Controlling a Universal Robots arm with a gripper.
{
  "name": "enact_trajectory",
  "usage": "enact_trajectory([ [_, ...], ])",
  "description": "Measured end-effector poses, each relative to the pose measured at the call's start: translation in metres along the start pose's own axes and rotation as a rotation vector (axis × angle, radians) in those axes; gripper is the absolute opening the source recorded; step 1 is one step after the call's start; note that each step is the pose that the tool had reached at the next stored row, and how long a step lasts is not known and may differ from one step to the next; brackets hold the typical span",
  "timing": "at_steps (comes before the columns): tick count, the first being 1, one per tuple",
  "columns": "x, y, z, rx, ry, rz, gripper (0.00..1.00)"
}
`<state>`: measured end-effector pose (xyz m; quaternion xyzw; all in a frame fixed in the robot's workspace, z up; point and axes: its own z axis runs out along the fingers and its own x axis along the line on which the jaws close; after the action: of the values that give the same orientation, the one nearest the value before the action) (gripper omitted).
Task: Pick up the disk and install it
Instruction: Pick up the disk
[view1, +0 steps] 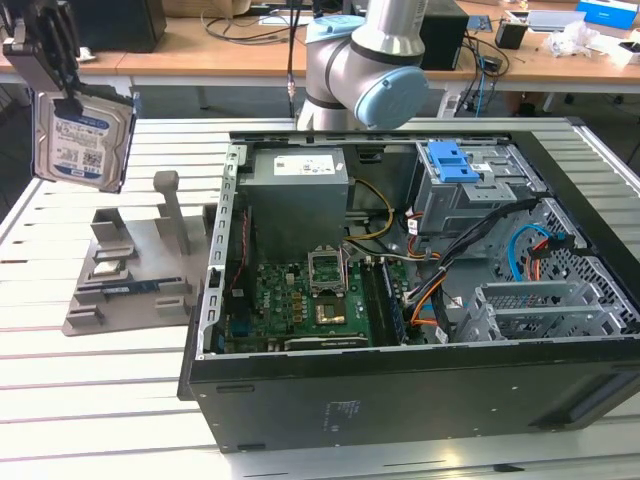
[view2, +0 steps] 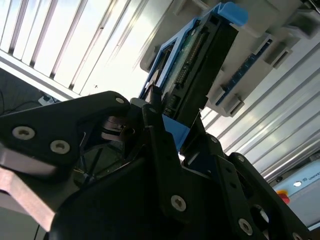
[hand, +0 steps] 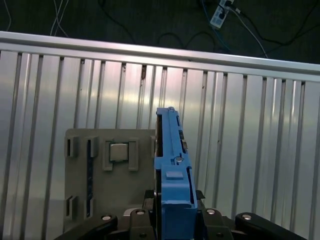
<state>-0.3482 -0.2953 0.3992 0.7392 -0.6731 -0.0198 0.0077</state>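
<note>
A slatted aluminium table carries an open black desktop computer case lying on its side at the exterior view's right, with its green motherboard and grey metal power-supply box exposed. A silver and pale-blue robot arm rises at the far side of the case. A blue plastic latch bracket sits on the drive cage in the case's far right corner. On the table at the exterior view's left, just beside the case, lies a grey plastic fixture tray with a small square silver chip seated in one pocket. Above the tray's far left end and clear of it hangs the disk, a flat silver-metal hard drive with a white-and-blue label and blue side rails. It stands on edge, well apart from the case. The black gripper has it clamped from above, fingers pressed against its faces.
</note>
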Motion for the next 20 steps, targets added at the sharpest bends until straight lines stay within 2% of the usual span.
enact_trajectory([
  [5,-0.0002,0.0003,-0.0087,0.0,0.0,0.0,0.37],
  [11,-0.0006,0.0011,-0.029,0.0,0.0,0.0,0.37],
  [20,-0.0009,0.0017,-0.0455,0.0001,-0.0001,0.0,0.37],
])
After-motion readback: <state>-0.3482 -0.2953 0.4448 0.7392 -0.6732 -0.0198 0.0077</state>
